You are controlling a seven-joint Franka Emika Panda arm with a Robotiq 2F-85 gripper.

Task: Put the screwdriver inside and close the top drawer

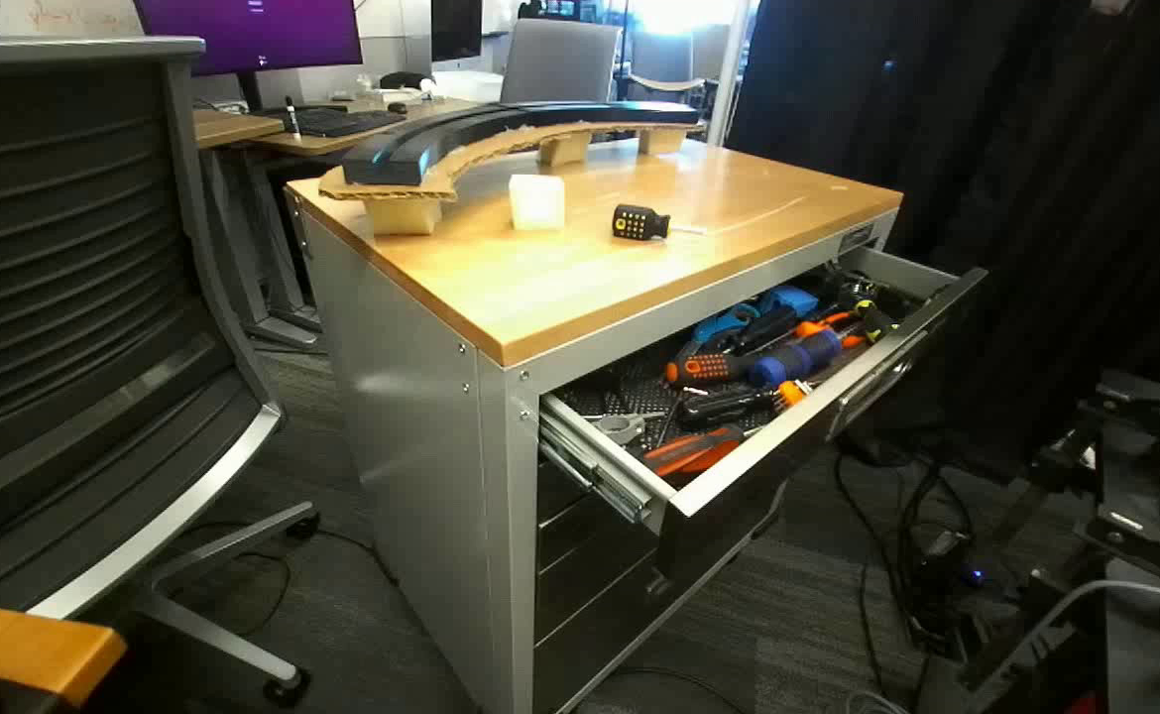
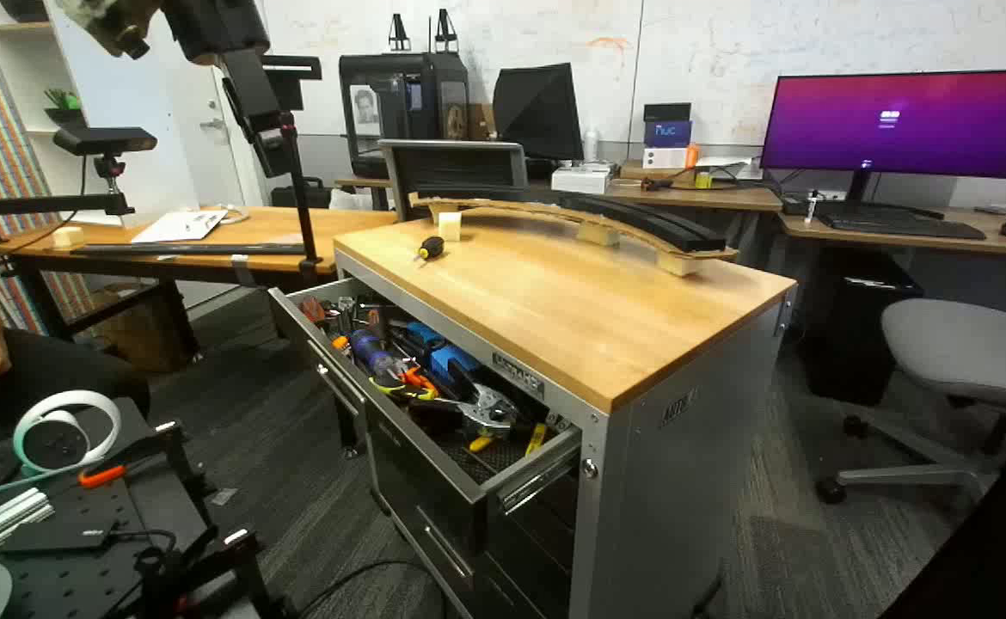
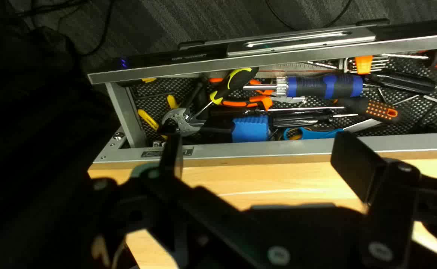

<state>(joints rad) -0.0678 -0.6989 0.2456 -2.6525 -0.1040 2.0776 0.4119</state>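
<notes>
The stubby black screwdriver [image 1: 639, 223] lies on the wooden cabinet top, its shaft parallel to the surface; it also shows in an exterior view [image 2: 431, 248]. It does not show in the wrist view. The top drawer [image 1: 768, 438] is pulled open and holds many tools; it shows in both exterior views [image 2: 413, 460] and the wrist view [image 3: 188, 67]. My gripper [image 3: 259, 149] is open and empty, its fingers wide apart, above the cabinet's front edge. What looks like the gripper [image 2: 271, 155] is at the top left in an exterior view.
A white block [image 1: 537, 201] stands near the screwdriver. A curved black strip [image 2: 641, 222] on cardboard and blocks runs along the cabinet top's back. The drawer holds a blue-black driver [image 3: 327, 86] and an orange-black handled tool [image 3: 375, 109]. A black curtain [image 1: 887, 119] hangs beside the cabinet.
</notes>
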